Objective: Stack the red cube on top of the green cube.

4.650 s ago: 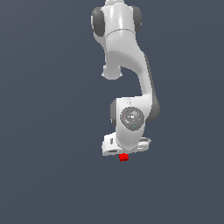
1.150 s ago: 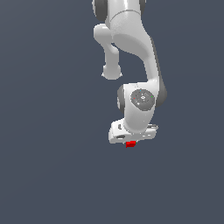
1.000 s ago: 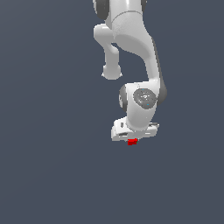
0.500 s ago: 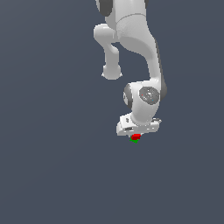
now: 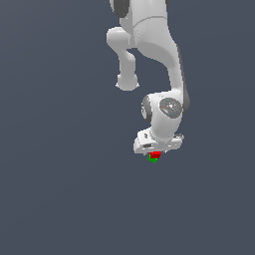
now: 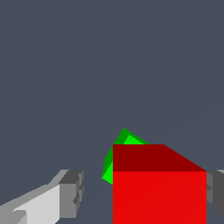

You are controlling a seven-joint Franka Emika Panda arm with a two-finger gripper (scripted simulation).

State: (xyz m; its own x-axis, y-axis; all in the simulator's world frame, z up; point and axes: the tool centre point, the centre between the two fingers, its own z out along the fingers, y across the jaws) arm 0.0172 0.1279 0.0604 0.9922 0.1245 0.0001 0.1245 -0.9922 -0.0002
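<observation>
In the exterior view, the white arm is seen reaching down from the top of the picture, with the pincer (image 5: 156, 152) at its lowest end above the plain dark grey surface (image 5: 60, 189). The red cube (image 5: 156, 155) is seen directly under the pincer, and the green cube (image 5: 153, 160) is seen just beneath it, the two appearing to touch. Whether the fingers are pressed against the red cube cannot be told from this view.

In the wrist view, the red cube (image 6: 159, 188) is shown large between the two grey fingertips (image 6: 71, 192). One fingertip lies against one side of the cube, while a gap is left between the other fingertip and the cube, so the pincer is spread wider than the cube. The green cube (image 6: 118, 151) is partly hidden behind the red one and is turned at an angle to it.
</observation>
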